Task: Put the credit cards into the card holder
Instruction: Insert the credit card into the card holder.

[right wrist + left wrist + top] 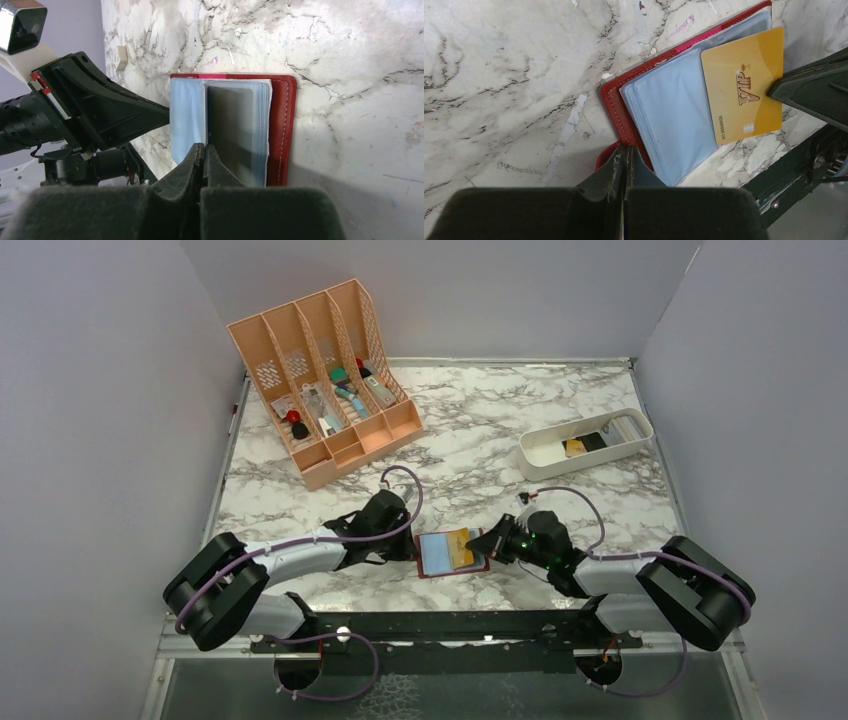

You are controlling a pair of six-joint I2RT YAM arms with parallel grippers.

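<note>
Top external: left arm (300, 555), right arm (612, 570) low, converging; left jaws closed against card holder (434, 554), right jaws pinch gold card (462, 546).

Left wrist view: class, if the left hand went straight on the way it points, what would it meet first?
The red card holder: the shut hand seems to have its tips right at the cover's edge, with the clear pockets just beyond; height unclear.

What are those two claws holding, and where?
The right gripper pinches the gold VIP card by one edge. The left gripper is shut at the card holder's edge; whether it grips is unclear.
</note>
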